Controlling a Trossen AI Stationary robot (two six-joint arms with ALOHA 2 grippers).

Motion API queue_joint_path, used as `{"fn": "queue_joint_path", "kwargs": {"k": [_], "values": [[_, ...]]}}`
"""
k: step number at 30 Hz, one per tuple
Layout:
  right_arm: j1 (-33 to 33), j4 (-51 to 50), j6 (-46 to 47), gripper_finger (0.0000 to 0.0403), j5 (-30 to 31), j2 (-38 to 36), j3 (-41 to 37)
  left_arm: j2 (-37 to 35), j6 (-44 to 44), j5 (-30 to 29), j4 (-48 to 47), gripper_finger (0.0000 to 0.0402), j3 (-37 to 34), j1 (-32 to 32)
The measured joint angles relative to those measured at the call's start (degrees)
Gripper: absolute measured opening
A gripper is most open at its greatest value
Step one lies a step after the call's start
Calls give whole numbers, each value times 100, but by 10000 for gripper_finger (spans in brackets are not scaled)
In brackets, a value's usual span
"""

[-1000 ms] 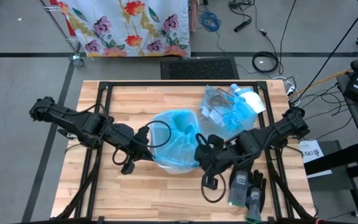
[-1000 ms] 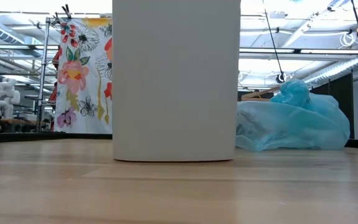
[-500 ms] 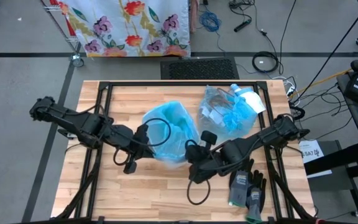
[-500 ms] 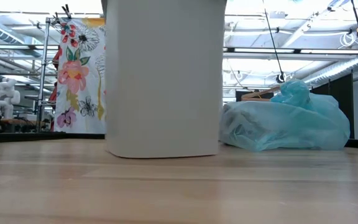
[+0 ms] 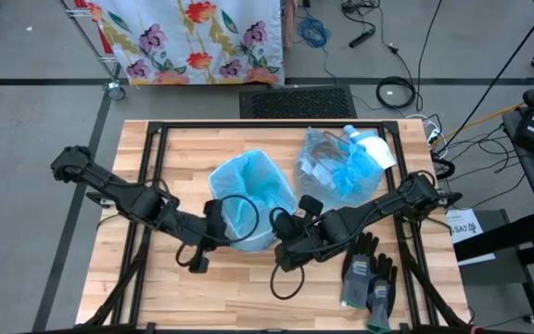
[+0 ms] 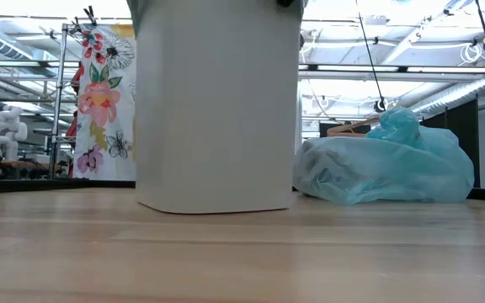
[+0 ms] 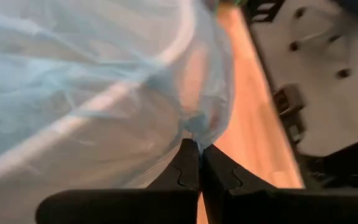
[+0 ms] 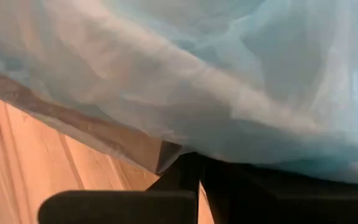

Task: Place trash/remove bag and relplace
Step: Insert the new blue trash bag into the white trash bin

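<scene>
Blue filmy bag liner (image 5: 248, 186) over smooth white bin (image 6: 215, 109), pinched between left gripper (image 5: 219, 221) and right gripper (image 5: 284, 229), either side.

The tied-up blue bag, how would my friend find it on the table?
Start at the white bin mid-table, lined with blue plastic. The full bag lies beside it on the wood, toward the far right corner. It is lumpy, knotted and stuffed, unlike the open liner or the dark gloves.

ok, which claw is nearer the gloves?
Right. The right claw pinches the blue liner at the bin's near right side, just left of the gloves. The left claw grips the liner on the bin's far side from them.
</scene>
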Motion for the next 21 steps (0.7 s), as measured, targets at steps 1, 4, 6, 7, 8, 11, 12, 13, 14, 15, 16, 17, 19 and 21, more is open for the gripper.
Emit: {"fn": "queue_joint_path", "kwargs": {"k": [1, 4, 6, 7, 8, 11, 12, 13, 14, 15, 16, 17, 19, 21], "values": [[0, 4, 23, 0, 3, 0, 0, 37, 3, -117, -42, 4, 0, -25], [11, 4, 111, 0, 29, 52, 0, 138, 2, -318, -26, 4, 0, -76], [21, 35, 198, 0, 28, 103, -25, 150, 4, -374, -22, 4, 0, -91], [49, 46, 264, 0, 24, 110, -67, 150, 16, -374, -20, 4, 0, -98], [81, 57, 332, 0, 24, 111, -130, 151, 21, -376, -17, 4, 0, -105], [186, 205, 534, 0, -68, 108, -417, 157, 56, -425, 8, 4, -19, -115], [240, 237, 643, 0, -1, 119, -479, 157, 57, -425, 70, 4, -57, -117], [295, 263, 725, 0, 18, 111, -545, 157, 54, -435, 129, 4, -119, -115], [339, 259, 809, 0, 33, 99, -601, 155, 43, -436, 224, 4, -214, -116], [394, 245, 883, 0, 81, 97, -636, 152, 15, -434, 354, 4, -328, -123], [455, 249, 950, 0, 165, 106, -643, 142, -18, -427, 468, 4, -449, -149], [504, 272, 1000, 0, 205, 109, -644, 139, -73, -412, 505, 4, -543, -169], [580, 228, 1055, 0, 218, 106, -609, 139, -145, -368, 558, 4, -614, -198], [653, 295, 1069, 0, 279, 68, -597, 130, -153, -355, 574, 4, -632, -224]]}}
